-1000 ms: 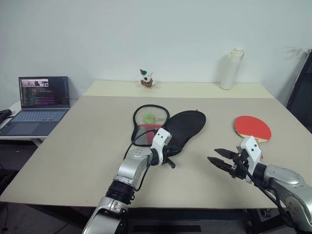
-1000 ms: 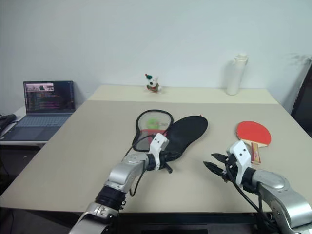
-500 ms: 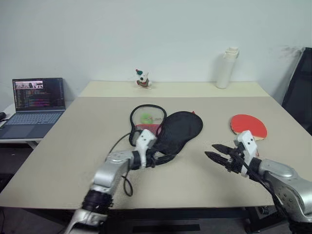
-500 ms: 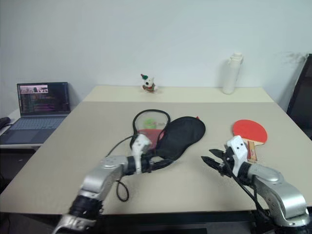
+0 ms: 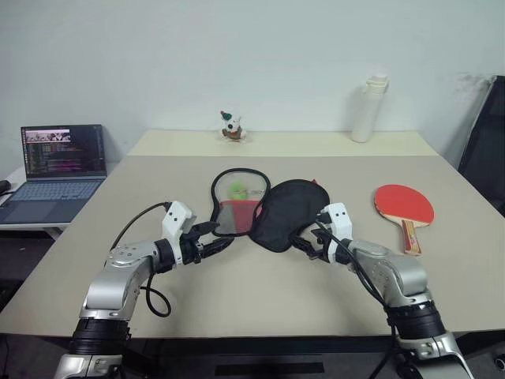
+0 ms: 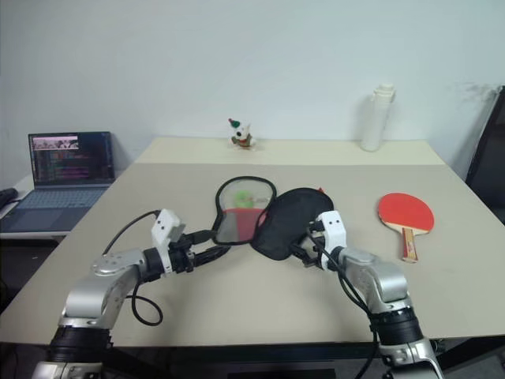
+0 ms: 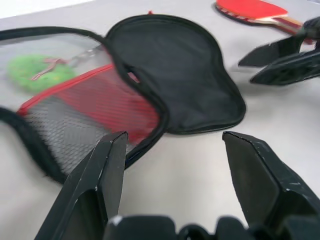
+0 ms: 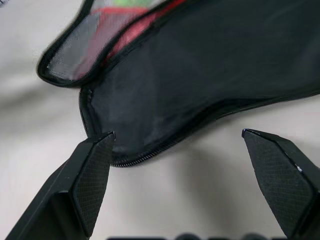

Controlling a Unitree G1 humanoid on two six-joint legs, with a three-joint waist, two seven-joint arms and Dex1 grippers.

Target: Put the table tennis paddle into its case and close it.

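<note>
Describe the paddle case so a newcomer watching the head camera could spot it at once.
Start at the big beige table and look to its middle, between the two arms. The case lies open there in two paddle-shaped halves: a black fabric one, and a mesh-covered red one holding something green. The red paddle to its right is rigid with a wooden handle; the case is soft, with no handle.

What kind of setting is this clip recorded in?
Probably an office or lab room: a plain beige table against a white wall, an open laptop on a side desk, and a black chair at the right edge.
</note>
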